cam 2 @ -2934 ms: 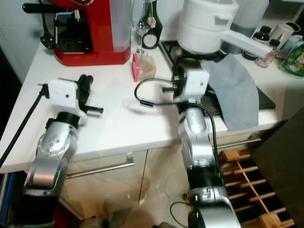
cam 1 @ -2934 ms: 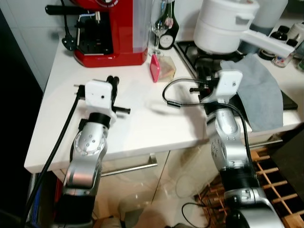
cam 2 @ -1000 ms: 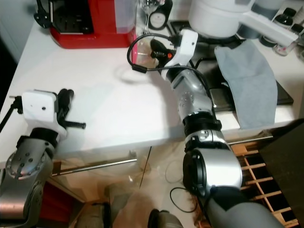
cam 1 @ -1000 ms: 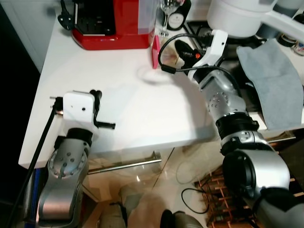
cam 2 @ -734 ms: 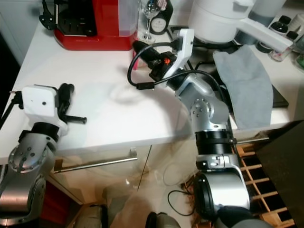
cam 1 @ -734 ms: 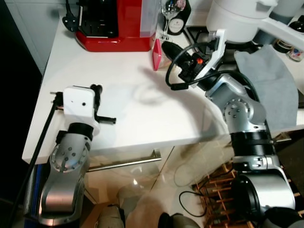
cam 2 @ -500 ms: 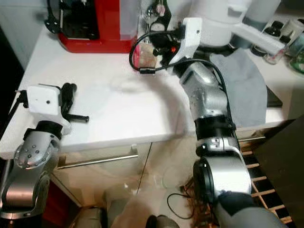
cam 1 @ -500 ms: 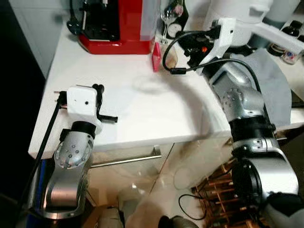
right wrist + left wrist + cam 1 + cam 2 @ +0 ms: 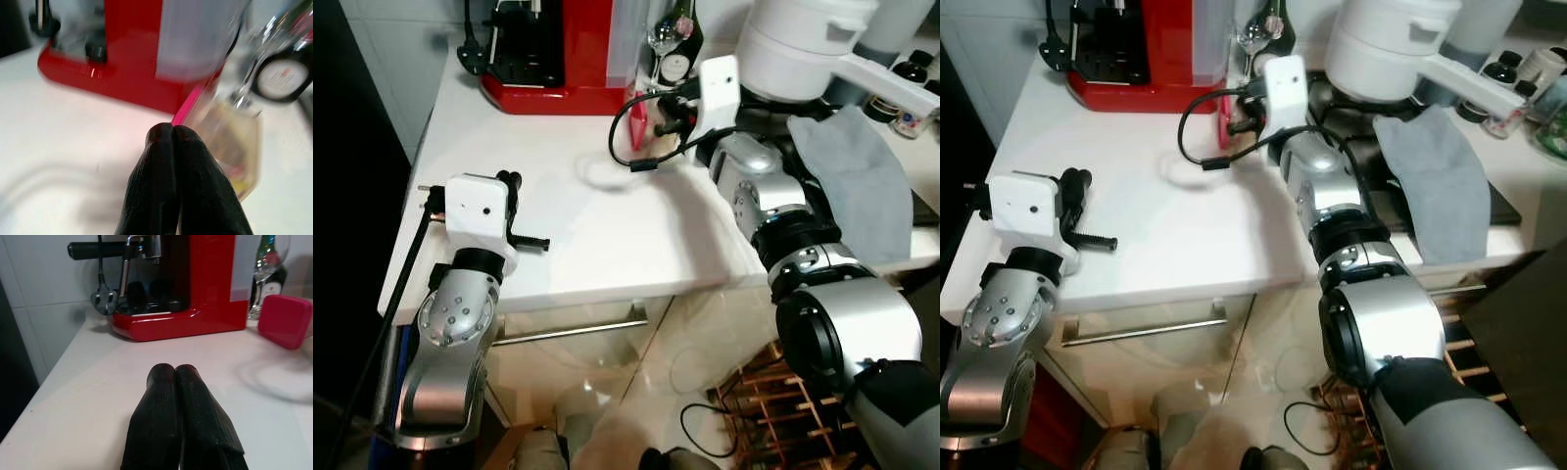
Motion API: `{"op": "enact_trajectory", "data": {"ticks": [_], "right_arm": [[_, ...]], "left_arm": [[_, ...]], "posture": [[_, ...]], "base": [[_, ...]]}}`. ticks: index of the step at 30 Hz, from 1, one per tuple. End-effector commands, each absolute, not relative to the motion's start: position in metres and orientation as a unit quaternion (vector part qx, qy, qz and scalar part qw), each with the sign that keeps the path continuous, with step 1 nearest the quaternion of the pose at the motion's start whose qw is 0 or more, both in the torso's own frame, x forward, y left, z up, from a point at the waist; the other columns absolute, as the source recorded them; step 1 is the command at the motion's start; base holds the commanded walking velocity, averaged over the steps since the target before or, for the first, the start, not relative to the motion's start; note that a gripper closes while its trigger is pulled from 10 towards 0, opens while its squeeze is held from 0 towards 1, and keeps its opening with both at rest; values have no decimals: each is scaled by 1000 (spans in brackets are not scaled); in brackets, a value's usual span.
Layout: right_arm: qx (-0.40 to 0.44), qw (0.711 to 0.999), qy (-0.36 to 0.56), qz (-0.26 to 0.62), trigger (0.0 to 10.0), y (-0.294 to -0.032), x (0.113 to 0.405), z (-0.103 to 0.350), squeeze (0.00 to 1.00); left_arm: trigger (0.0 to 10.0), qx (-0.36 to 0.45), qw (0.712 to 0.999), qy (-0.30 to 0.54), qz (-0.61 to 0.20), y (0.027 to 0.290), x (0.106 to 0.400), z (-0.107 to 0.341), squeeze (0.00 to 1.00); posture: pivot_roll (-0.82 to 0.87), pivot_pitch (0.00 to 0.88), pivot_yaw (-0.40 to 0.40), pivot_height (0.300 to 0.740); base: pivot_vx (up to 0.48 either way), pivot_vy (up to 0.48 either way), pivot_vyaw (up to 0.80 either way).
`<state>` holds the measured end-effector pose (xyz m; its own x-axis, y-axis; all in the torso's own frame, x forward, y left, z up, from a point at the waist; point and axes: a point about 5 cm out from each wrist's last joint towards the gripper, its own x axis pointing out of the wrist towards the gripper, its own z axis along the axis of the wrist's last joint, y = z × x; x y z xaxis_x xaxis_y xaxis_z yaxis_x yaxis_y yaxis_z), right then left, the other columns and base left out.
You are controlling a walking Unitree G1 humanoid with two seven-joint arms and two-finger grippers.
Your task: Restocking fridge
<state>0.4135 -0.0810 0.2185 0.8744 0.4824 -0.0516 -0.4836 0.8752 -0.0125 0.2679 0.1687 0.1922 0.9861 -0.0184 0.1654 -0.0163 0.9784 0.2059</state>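
Note:
A clear food box with a pink lid (image 9: 637, 125) stands on edge on the white counter (image 9: 607, 235), just in front of the red coffee machine (image 9: 558, 59). My right gripper (image 9: 172, 131) is shut with nothing in it. Its tips hover just short of the box's pink lid edge (image 9: 190, 104) and clear body (image 9: 234, 142). In the left eye view the right gripper (image 9: 670, 116) sits beside the box. My left gripper (image 9: 171, 374) is also shut and empty. It rests low over the counter's left part (image 9: 511, 184), well away from the box (image 9: 285, 321).
A wine glass (image 9: 664, 39) and a dark bottle (image 9: 680, 54) stand behind the box. A white pot (image 9: 803, 49) sits on the hob, with a grey cloth (image 9: 862, 176) draped to the right. A wooden rack (image 9: 783, 411) stands on the floor below.
My right arm has swung from the counter's front right to the back, bringing its shut fingers up to the pink-lidded box. The camera has shifted. The left gripper has moved a little, still over the counter's left part.

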Motion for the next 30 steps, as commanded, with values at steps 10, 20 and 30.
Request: {"op": "enact_trajectory", "data": {"ticks": [10,20,30], "right_arm": [[-10,910,86,405,10000,-84,400,207,122],[70,870,-41,487,10000,-102,363,284,137],[-80,978,-32,188,10000,-121,413,244,133]], "left_arm": [[10000,109,990,-85,-3,167,276,194,0],[10000,104,990,-95,0,168,280,198,0],[10000,109,990,-92,-4,166,274,197,0]], "posture": [[186,17,-113,740],[147,0,-107,740],[221,47,-120,740]], "base": [[0,0,0],[0,0,0],[0,0,0]]}}
